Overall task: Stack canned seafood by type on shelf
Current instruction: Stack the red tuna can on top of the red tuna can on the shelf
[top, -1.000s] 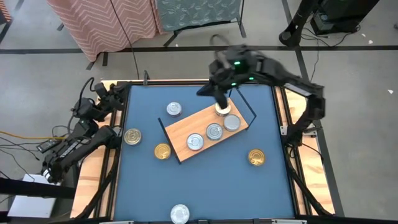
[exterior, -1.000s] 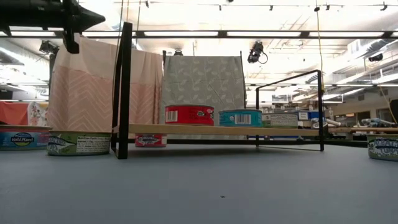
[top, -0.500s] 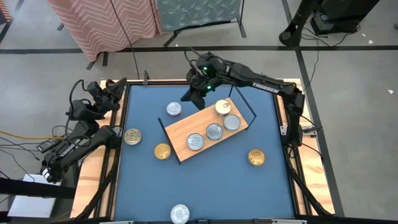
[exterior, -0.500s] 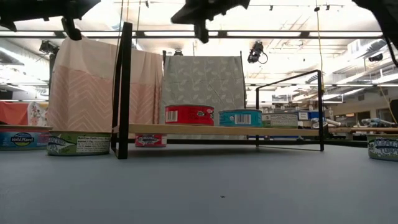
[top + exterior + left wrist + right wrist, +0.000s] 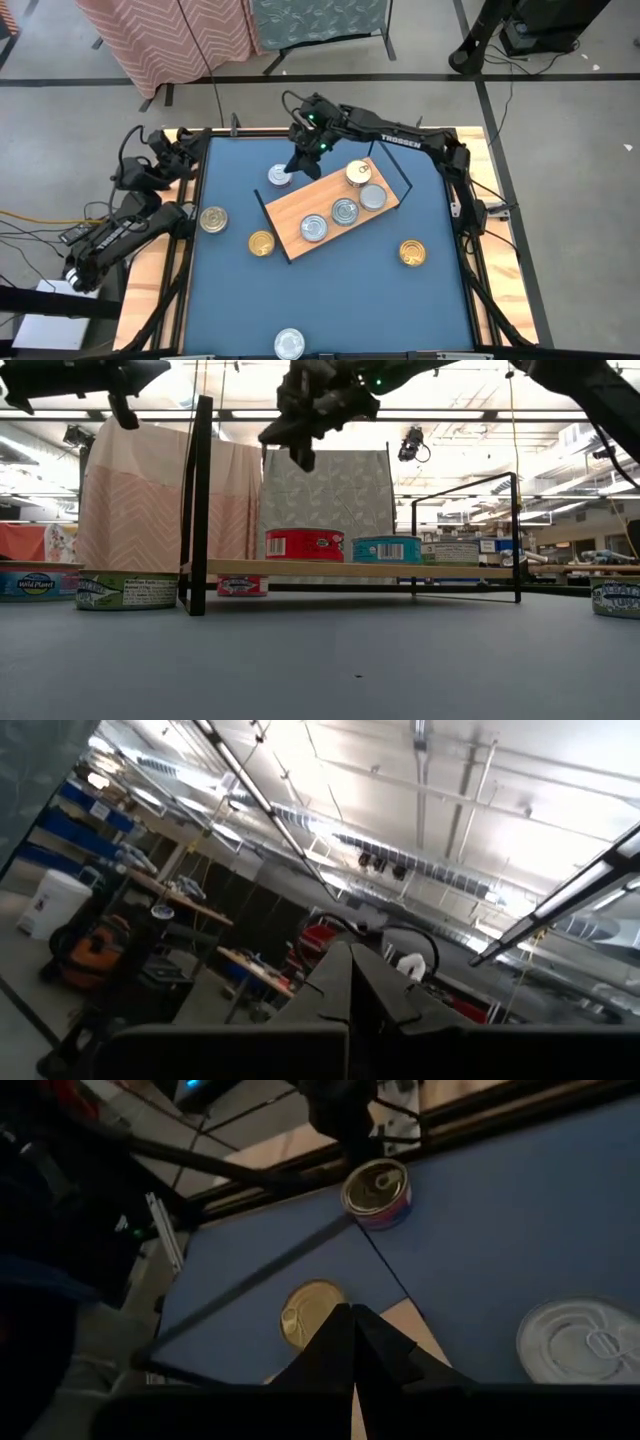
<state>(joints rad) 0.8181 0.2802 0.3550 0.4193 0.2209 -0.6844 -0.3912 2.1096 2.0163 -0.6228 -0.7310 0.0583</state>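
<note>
The shelf [image 5: 330,212], a light-wood board on black wire end frames, stands slantwise mid-table. On it rest three silver-lidded cans [image 5: 345,211] and one gold-lidded can [image 5: 358,174]. Loose cans sit flat on the blue table: a silver one [image 5: 279,176] by the shelf's far side, gold ones [image 5: 212,219] [image 5: 261,243] [image 5: 411,253], and a silver one [image 5: 289,343] at the near edge. My right gripper [image 5: 297,166] [image 5: 301,457] hangs shut and empty, high above the table beside the far silver can [image 5: 585,1342]. My left gripper [image 5: 190,143] waits shut at the far left corner, tipped upward.
The shelf's tall wire end frames [image 5: 200,505] [image 5: 514,535] rise well above the board. A wooden rim [image 5: 455,190] borders the table. Curtained screens [image 5: 200,30] stand on the floor beyond the far edge. Open blue surface lies between the shelf and the near edge.
My right gripper has swung from above the shelf's far right end toward the table's left and come down, staying shut and empty; it now hangs beside the silver can at the shelf's far side. The cans and the shelf have not moved.
</note>
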